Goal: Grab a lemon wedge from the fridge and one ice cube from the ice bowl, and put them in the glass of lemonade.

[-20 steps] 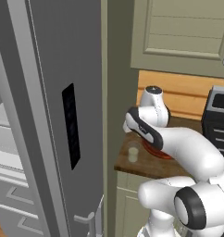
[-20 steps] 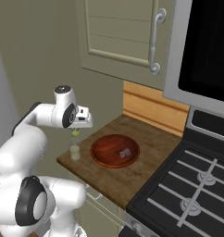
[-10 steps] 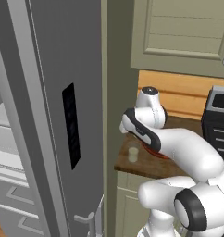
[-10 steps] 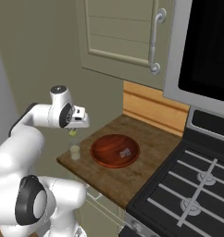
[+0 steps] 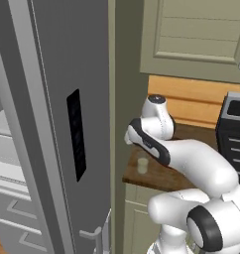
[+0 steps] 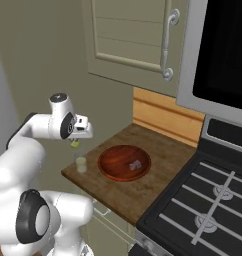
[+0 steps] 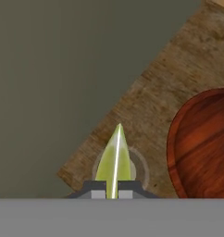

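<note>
- Hand view: my end effector [image 7: 112, 194] is closed on the lemon wedge [image 7: 114, 159], whose pointed tip sticks out past the fingertips.
- Right beneath that tip I see the rim of the glass of lemonade [image 7: 132, 169], so the wedge now sits over the glass.
- Compared with a second ago, the end effector [image 6: 75, 143] has slid a little away from the ice bowl [image 6: 124, 163] and dropped slightly, ending above the glass of lemonade [image 6: 81, 164] in the right base view; the grip has not loosened.
- I judge the carry leg for the wedge to be nearly finished: what is left is a short descent and a release into the glass, then the ice cube.
- The ice bowl [image 7: 202, 143] lies just to the side of the end effector on the worktop [image 7: 178, 74], with a pale lump inside it that I take to be ice [image 6: 135, 163].
- In the left base view the glass of lemonade [image 5: 142, 165] stands near the worktop edge, below the wrist; the fridge [image 5: 57, 124] door stands open beside the arm.
- I can read no brands, labels or writing anywhere; the dark panel [image 5: 76, 134] on the fridge door is blank.
</note>
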